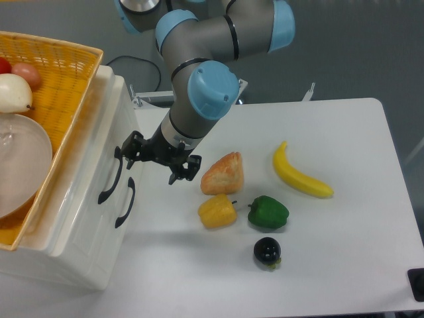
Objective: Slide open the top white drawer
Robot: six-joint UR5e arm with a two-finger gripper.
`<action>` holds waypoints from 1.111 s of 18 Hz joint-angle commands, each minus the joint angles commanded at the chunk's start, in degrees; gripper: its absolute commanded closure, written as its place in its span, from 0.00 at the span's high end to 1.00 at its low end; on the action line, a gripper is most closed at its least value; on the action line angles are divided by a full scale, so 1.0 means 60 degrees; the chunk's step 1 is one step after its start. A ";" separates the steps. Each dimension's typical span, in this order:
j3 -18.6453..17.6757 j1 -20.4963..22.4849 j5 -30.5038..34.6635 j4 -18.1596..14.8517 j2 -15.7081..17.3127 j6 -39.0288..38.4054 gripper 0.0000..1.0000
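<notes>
The top white drawer (93,156) is the upper front of a cream cabinet at the left, shut, with a curved black handle (111,175). My gripper (156,160) hangs just right of that handle, open, with nothing between its fingers. Its left fingertip (123,152) is close to the handle's upper end; whether it touches I cannot tell. The other fingertip (180,176) points toward the table.
The lower drawer's black handle (126,202) sits just beside the top one. A yellow wicker basket (66,73) with fruit and a plate rests on the cabinet. Bread (223,173), yellow pepper (216,211), green pepper (268,212), banana (299,173) and a dark fruit (267,251) lie on the table.
</notes>
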 joint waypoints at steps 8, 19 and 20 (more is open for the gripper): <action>0.0015 -0.0015 -0.0088 0.0015 -0.0073 -0.0570 1.00; 0.0000 -0.0102 -0.0103 0.0015 -0.0146 -0.0879 1.00; 0.0000 -0.0103 -0.0103 0.0015 -0.0175 -0.0879 1.00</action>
